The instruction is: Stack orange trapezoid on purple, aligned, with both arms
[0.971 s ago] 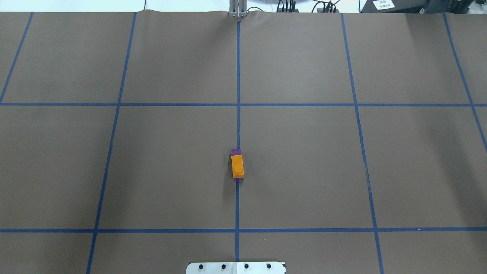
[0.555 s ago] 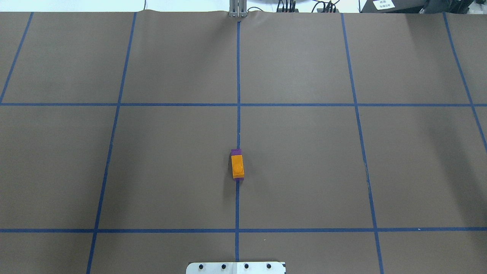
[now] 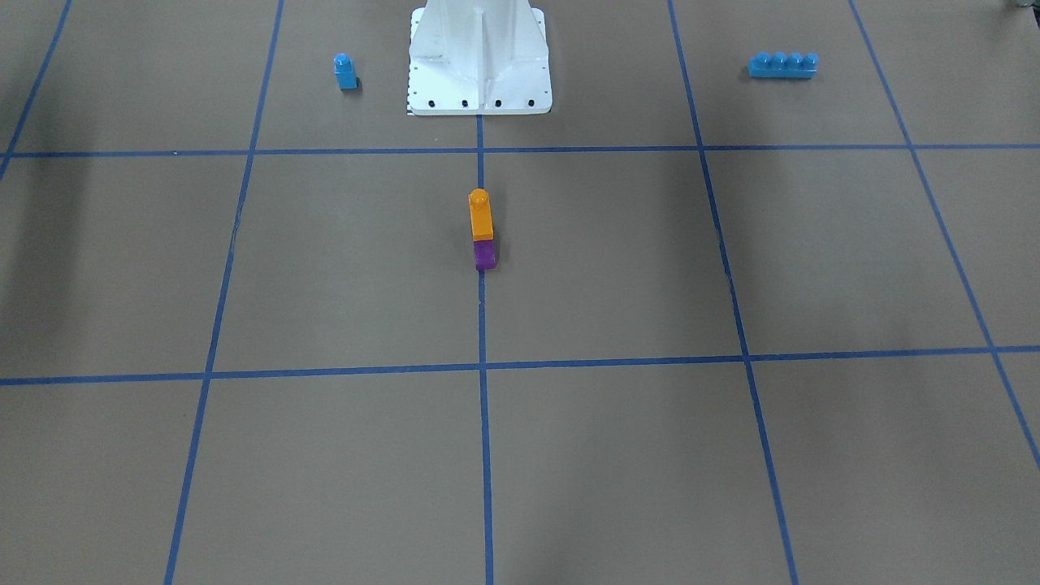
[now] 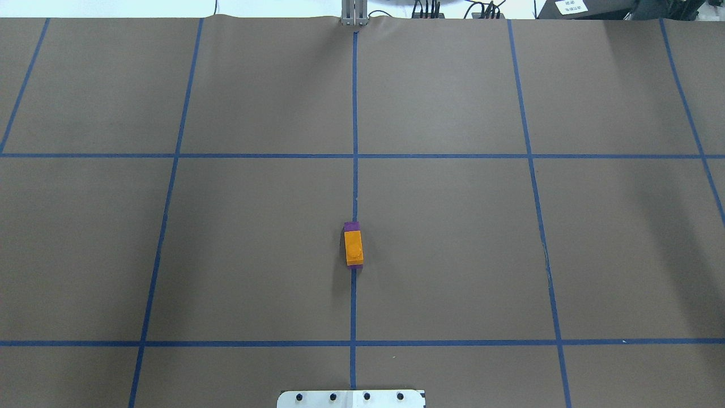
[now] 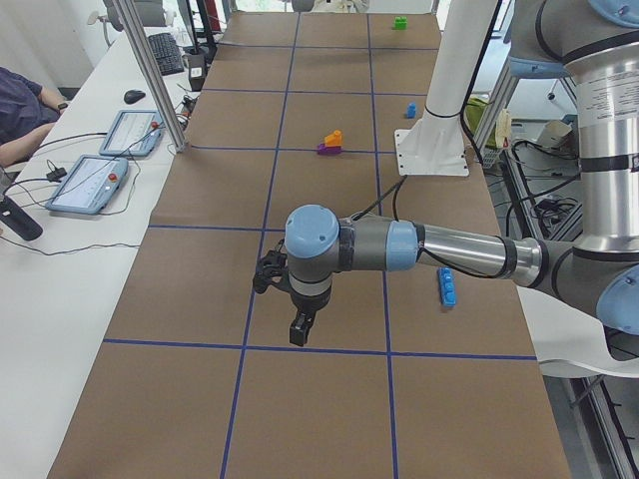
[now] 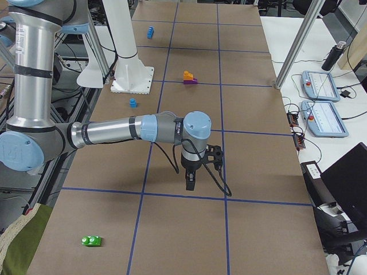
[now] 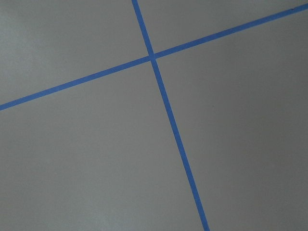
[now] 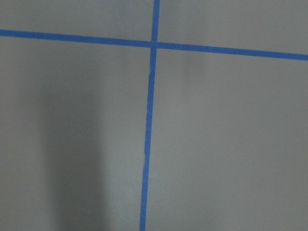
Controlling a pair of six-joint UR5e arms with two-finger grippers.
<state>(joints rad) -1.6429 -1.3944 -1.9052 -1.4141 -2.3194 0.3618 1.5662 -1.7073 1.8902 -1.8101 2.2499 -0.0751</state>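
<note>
The orange trapezoid (image 4: 354, 248) sits stacked on the purple brick (image 4: 352, 226) on the table's centre line, stud up. The front view shows orange (image 3: 481, 218) over purple (image 3: 484, 254). No gripper touches them. My left gripper (image 5: 300, 329) shows only in the left side view. It points down over bare table, far from the stack (image 5: 330, 144), and I cannot tell whether it is open. My right gripper (image 6: 191, 182) shows only in the right side view. It also points down, far from the stack (image 6: 189, 78), and I cannot tell its state. Both wrist views show only table and blue tape.
A small blue single-stud brick (image 3: 345, 71) and a long blue four-stud brick (image 3: 782, 64) lie on either side of the white robot base (image 3: 479, 57). A green piece (image 6: 91, 240) lies near the table's right end. Operator tablets (image 5: 85, 185) are on a side table.
</note>
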